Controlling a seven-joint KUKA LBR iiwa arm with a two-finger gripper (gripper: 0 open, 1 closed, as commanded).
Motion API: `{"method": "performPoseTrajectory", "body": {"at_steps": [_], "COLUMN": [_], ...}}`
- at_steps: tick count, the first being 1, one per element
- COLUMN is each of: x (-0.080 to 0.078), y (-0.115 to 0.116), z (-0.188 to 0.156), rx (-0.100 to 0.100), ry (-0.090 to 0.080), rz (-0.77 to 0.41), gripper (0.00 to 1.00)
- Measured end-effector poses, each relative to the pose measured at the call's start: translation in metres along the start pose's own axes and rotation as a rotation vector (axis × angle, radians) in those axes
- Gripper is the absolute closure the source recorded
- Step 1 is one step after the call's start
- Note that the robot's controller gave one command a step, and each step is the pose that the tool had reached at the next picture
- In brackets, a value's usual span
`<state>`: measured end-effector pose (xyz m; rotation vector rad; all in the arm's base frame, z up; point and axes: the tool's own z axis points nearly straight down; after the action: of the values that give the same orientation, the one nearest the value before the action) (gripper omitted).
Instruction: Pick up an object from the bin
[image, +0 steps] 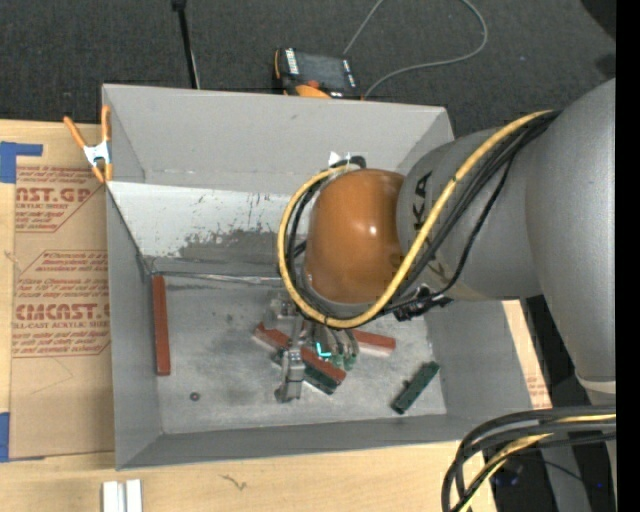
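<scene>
Camera view, gripper (291, 385) low at mid-bin (200, 130) heap of red sticks (268, 335), dark green block (326, 373) just beside, claw's state cannot be told

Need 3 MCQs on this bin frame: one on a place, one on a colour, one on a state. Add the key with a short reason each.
1. Where is the claw?
A. over the small heap of red and dark pieces mid-floor
B. at the far wall
C. above the left rim

2. What colour is the long bar by the left wall?
A. blue
B. red
C. yellow

3. What state is the dark green block at lower right in?
A. lifted off the floor
B. lying free on the floor, apart from the heap
C. propped on the rim

Key:
1 A, the claw hangs right over those pieces.
2 B, the bar is plainly red against the grey floor.
3 B, bare floor shows all round the block.
</scene>
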<state>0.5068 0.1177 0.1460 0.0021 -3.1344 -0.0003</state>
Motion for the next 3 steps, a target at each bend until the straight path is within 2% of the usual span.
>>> {"method": "performPoseTrajectory", "body": {"at_steps": [1,2,3], "x": [-0.043,-0.044,-0.019], "y": [-0.059,-0.057,-0.039], "z": [0.076,0.075,-0.037], "rx": [0.002,0.0,0.0], "ry": [-0.005,-0.007,-0.016], "rz": [-0.246,-0.247,-0.254], "gripper": [0.0,1.0,1.0]}}
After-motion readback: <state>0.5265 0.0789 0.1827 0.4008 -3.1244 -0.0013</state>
